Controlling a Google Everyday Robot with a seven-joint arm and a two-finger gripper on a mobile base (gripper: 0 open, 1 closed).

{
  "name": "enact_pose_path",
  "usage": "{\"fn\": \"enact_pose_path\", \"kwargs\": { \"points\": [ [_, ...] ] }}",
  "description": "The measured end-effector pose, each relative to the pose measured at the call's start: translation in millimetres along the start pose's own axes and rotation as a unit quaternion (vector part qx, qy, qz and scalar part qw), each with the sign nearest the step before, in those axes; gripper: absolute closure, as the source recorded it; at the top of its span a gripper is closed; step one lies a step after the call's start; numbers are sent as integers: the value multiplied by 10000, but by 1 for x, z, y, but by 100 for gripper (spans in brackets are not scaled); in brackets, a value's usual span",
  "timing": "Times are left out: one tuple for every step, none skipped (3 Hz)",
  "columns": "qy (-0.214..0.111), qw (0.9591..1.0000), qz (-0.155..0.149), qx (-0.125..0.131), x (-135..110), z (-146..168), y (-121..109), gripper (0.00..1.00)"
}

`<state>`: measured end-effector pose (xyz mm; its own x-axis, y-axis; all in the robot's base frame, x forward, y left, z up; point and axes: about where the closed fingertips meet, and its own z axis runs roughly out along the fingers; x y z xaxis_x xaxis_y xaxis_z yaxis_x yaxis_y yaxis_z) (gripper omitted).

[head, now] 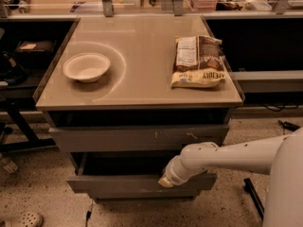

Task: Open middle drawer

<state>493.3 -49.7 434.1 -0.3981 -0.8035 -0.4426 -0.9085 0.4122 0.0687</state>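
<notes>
Pull straight back with the gripper [166, 180], hold not discernible, at the top edge of the partly-out middle drawer [118, 185] just below the jaws, or risk slipping off the handle-less front and jamming it askew.

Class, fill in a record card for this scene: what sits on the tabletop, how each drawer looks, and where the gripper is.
tabletop: white bowl at left, snack bag at right
top drawer: grey front with white scratches
middle drawer: plain front, pulled partly out, dark inside showing
gripper: at the middle drawer's front, right of centre
</notes>
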Motion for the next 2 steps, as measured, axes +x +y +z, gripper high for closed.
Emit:
{"fn": "enact_pose_path", "kwargs": {
  "points": [
    [27, 10000, 66, -22, 6, -5, 8, 100],
    [58, 9996, 272, -109, 19, -18, 27, 100]
  ]
}}
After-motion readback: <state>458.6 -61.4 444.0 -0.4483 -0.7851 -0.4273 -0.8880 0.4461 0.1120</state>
